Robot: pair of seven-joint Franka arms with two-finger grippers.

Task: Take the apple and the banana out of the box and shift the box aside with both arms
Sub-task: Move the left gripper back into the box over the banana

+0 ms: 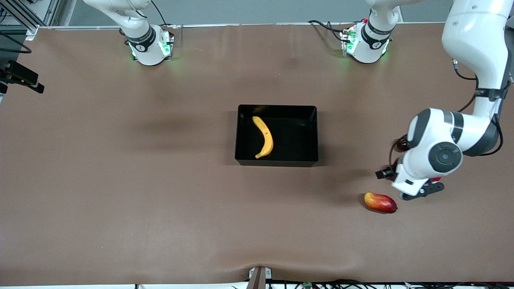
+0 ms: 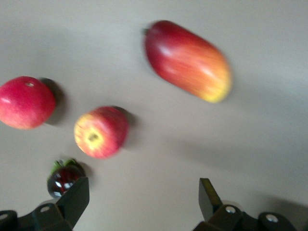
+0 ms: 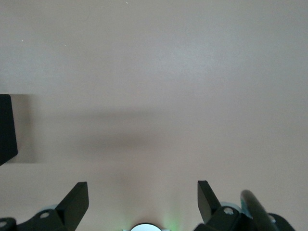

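Banana [image 1: 263, 137]: lies in the black box [image 1: 277, 162], frame centre.
Apple [image 2: 101, 132]: on the surface, under the left gripper [image 2: 143, 199], released, empty.
Right gripper [image 3: 142, 199]: released, empty, over bare surface.

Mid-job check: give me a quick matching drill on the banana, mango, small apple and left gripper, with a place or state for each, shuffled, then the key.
Things:
1. banana
2. mango
3. small apple
4. left gripper

Places or states:
A. open, empty, over the table above the loose fruit
B. inside the black box
C. red with a yellow patch, on the table beside a rounder red fruit
D. oblong, red-yellow, on the table

Pairs: 1-B, 2-D, 3-C, 4-A
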